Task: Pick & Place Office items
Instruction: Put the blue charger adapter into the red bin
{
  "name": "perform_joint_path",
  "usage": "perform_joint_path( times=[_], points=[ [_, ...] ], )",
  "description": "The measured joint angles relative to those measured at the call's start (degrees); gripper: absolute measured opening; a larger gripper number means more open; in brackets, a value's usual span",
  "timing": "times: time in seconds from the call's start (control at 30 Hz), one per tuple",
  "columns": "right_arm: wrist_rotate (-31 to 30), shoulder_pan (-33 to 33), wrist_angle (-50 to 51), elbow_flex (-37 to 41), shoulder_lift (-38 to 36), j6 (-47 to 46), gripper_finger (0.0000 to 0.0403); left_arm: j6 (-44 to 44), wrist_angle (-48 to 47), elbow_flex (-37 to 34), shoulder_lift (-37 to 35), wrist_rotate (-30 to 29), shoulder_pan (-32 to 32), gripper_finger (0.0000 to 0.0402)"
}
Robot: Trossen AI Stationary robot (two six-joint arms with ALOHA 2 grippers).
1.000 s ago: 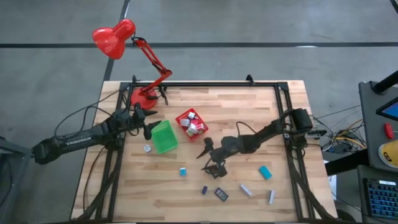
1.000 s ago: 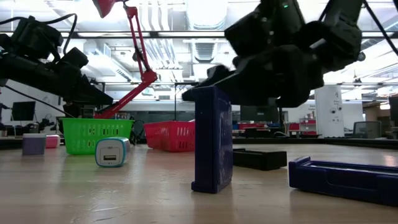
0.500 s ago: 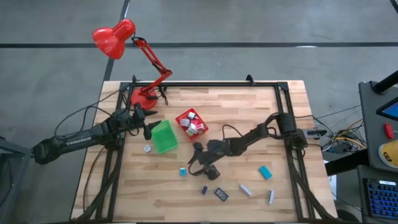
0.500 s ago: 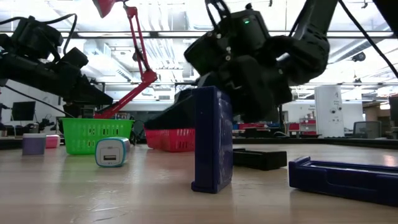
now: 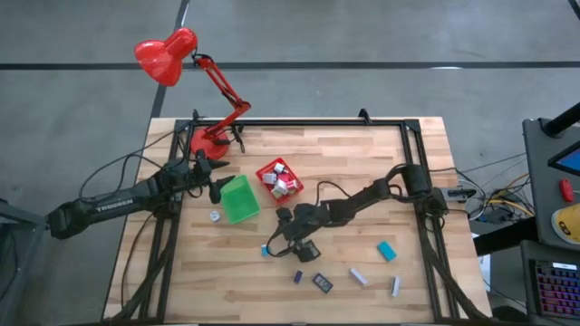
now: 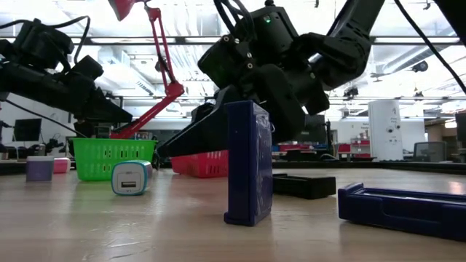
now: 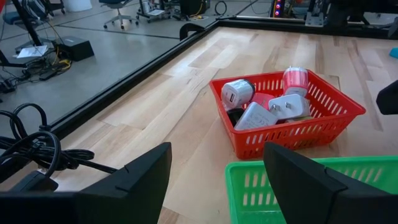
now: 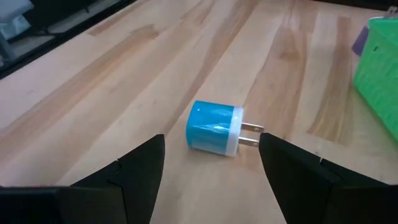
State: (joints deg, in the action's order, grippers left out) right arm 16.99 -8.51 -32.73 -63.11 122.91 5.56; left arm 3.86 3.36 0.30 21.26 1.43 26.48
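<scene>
The office items lie scattered on the wooden table. A blue charger cube (image 8: 214, 135) with a white face and two prongs lies on its side (image 5: 266, 250). My right gripper (image 8: 211, 148) is open and low over the table (image 5: 274, 241), one finger on either side of the charger without touching it. A dark blue block (image 6: 249, 164) stands upright; black (image 6: 304, 185) and dark blue (image 6: 404, 207) flat pieces lie beside it. My left gripper (image 7: 216, 155) is open and waits over the green bin's (image 5: 239, 199) far-left edge. The red bin (image 7: 286, 112) holds several white chargers.
A red desk lamp (image 5: 195, 86) stands at the far left corner. A teal block (image 5: 387, 251), grey-white sticks (image 5: 359, 276), a black piece (image 5: 323, 283) and a small blue block (image 5: 297, 276) lie toward the near edge. A small white item (image 5: 215, 215) sits left of the green bin. A black rail (image 5: 317, 123) frames the table.
My right gripper has moved toward the table's left and near edges and come down toward the blue charger, staying open. The charger and the other items have kept their places.
</scene>
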Motion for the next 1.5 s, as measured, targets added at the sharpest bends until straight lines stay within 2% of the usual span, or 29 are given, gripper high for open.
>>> perform_joint_path(
  times=[0.6,0.93,1.5],
  points=[
    [-0.66,-0.72,-0.23,-0.4,0.29,1.01,0.0256,0.0,0.0,0.01,0.0,0.0,0.0,0.0257],
    [-0.46,-0.44,-4.1,-0.6,2.49,1.92,0.0256,0.0,0.01,0.01,0.0,0.0,0.0,0.0257],
    [-1.95,-0.61,-3.27,-2.24,3.27,2.07,0.0256,0.0,0.0,0.0,0.0,0.0,0.0,0.0257]
  ],
)
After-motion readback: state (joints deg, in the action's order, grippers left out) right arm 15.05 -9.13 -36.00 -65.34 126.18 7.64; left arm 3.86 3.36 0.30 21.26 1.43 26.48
